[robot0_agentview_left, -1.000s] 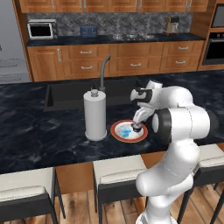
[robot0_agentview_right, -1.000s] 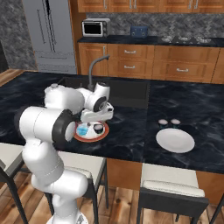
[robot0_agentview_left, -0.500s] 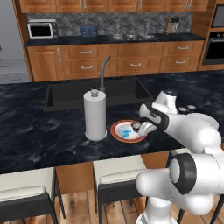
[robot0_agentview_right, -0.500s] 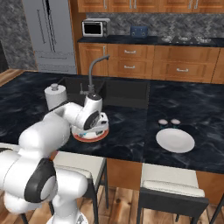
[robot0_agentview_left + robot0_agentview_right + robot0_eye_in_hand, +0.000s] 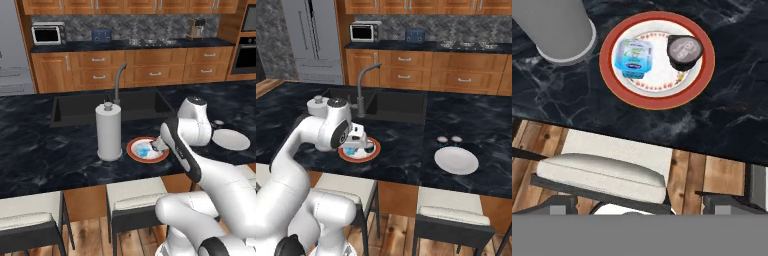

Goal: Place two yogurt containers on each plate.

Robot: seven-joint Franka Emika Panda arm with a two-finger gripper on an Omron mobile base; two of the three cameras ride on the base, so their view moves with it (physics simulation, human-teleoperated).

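The gripper [image 5: 358, 144] hangs with its jaws spread wide and empty. Directly under it, the orange-rimmed plate [image 5: 657, 101] carries the light blue yogurt cup [image 5: 633, 58] and a dark-topped yogurt cup [image 5: 684, 51] side by side. Well off to its side lies the plain white plate [image 5: 456, 160], two whitish yogurt cups [image 5: 449, 139] just beyond it.

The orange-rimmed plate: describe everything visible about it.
The orange-rimmed plate is round and flat, with a broad orange-red rim around a white centre ringed by a faint pattern. It lies level on the dark marbled counter near its front edge, beside the paper-towel roll. Two yogurt containers sit on it side by side: a light blue cup and a dark-topped cup.
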